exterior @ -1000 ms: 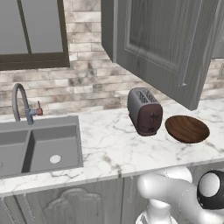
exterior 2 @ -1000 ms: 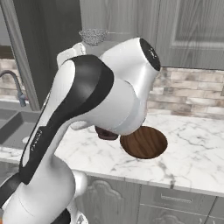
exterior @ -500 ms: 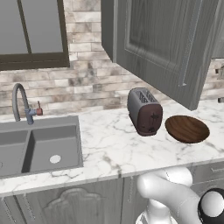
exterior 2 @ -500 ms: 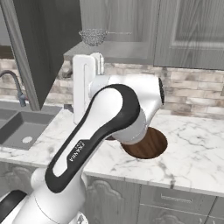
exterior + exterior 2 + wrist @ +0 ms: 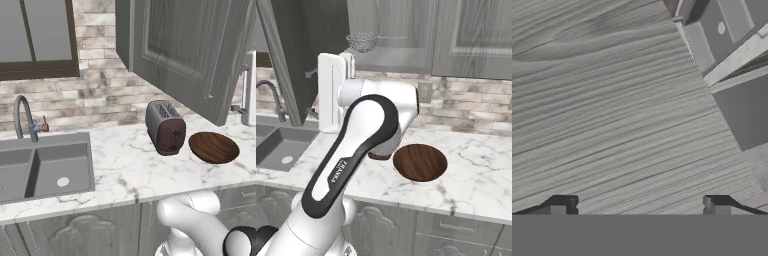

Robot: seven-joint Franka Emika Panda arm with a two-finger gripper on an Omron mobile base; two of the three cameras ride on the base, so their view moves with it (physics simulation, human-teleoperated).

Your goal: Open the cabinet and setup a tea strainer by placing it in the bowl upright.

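1. The cabinet (image 5: pixel 190 50) door stands swung open above the marble desk (image 5: pixel 125 165).
2. The right base view alone reveals the tea strainer (image 5: pixel 362 42), sitting on the shelf inside the cabinet.
3. The bowl (image 5: pixel 214 147) rests around the middle of the desk, just beside the toaster (image 5: pixel 165 127).
4. In the hand view, the fingers (image 5: pixel 562 205) are spread wide, holding nothing, facing grey wood grain.

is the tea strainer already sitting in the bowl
No, the tea strainer sits up on the shelf inside the open cabinet, while the bowl on the counter below holds nothing.
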